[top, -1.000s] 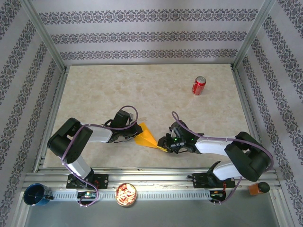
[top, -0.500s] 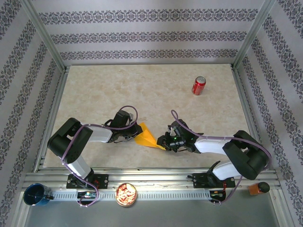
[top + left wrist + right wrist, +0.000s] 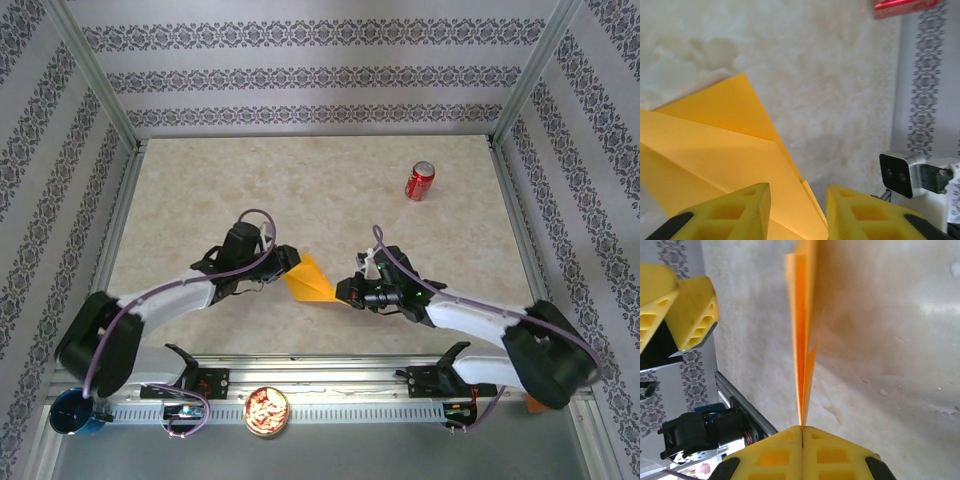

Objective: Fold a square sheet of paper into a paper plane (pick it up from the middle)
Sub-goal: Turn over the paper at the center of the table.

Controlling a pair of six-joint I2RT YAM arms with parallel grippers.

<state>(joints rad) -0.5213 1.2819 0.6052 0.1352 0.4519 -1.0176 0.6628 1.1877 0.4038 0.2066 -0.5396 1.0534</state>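
The paper (image 3: 308,280) is folded into a pointed orange-yellow wedge of several layers. It sits above the near middle of the table (image 3: 200,190), between my two arms. I cannot tell whether its lower edge touches the tabletop.

My right gripper (image 3: 345,291) has its fingers pressed tight together on the wedge's narrow end. From that wrist, the paper (image 3: 804,340) stands on edge and runs straight out of the seam between them (image 3: 802,429).

My left gripper (image 3: 284,260) is at the wedge's other side with its fingers (image 3: 730,210) spread. A clear gap lies between them, and the paper (image 3: 715,145) shows through it. They pinch nothing.

A red soda can (image 3: 419,181) stands well apart, toward the far right of the table.
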